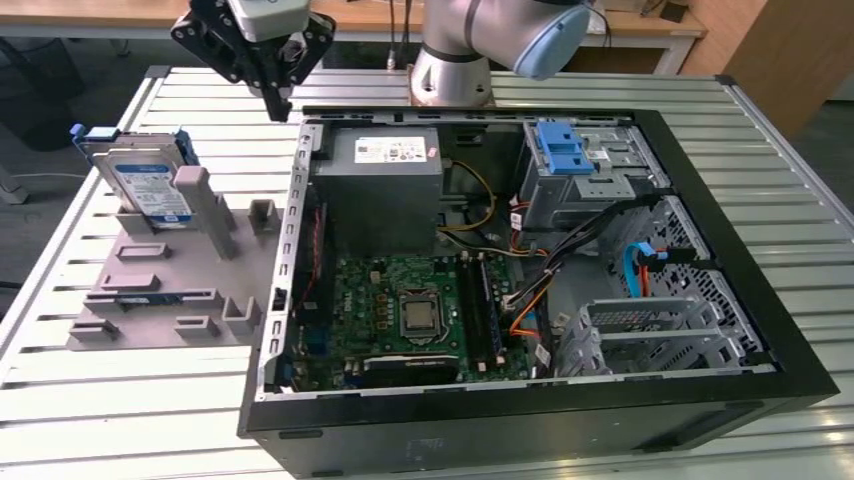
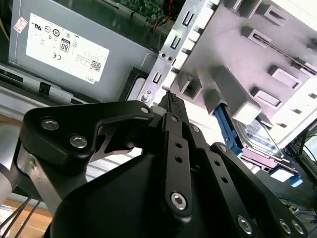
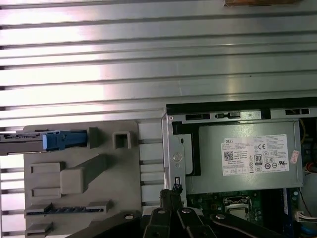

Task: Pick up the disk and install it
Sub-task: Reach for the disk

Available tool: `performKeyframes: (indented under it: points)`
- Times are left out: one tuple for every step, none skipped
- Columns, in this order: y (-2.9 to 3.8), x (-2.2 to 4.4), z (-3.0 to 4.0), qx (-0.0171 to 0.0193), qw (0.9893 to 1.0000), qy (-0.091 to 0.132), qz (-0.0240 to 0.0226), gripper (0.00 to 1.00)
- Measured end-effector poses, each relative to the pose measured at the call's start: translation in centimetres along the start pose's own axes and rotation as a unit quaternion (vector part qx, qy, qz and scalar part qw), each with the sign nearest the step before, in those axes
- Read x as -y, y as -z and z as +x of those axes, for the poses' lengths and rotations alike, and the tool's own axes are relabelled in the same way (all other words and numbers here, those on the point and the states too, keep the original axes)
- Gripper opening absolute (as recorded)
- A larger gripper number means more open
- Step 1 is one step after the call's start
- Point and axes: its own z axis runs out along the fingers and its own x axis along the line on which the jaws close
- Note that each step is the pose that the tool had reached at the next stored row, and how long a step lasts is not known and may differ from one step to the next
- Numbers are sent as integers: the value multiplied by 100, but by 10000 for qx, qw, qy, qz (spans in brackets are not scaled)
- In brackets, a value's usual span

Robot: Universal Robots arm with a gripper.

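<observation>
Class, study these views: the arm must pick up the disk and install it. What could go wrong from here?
1. The tool hangs close to the case rim; a careless sweep might clip it.
2. The disk stands on edge in the grey holder, beside a post; a skewed grasp could jam or tip it.
3. Inside the case, cables cross near the drive cage and may snag the disk.
</observation>
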Motion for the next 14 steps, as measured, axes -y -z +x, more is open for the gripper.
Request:
performKeyframes:
  points:
    - [-1, -1, 13, 0, 10000, 0, 0, 11]
    - [-1, -3, 27, 0, 10000, 0, 0, 11]
    - [-1, -5, 42, -1, 10000, 0, 0, 11]
    - [-2, -7, 57, -1, 10000, 0, 0, 11]
    - [-3, -8, 71, -1, 10000, 1, 0, 11]
    - [-3, -10, 86, -1, 10000, 1, 0, 11]
    - [-4, -12, 100, -2, 10000, 0, 0, 11]
    - [-5, -14, 115, -2, 10000, 0, 0, 11]
    - [-6, -16, 130, -2, 10000, 0, 0, 11]
    - [-7, -18, 145, -2, 10000, 0, 0, 11]
    - [-7, -21, 160, -3, 10000, 0, 0, 11]
    - [-8, -23, 175, -3, 10000, 0, 0, 11]
    - [-9, -26, 188, -4, 10000, 0, 0, 11]
    - [-10, -28, 201, -4, 10000, 0, 0, 11]
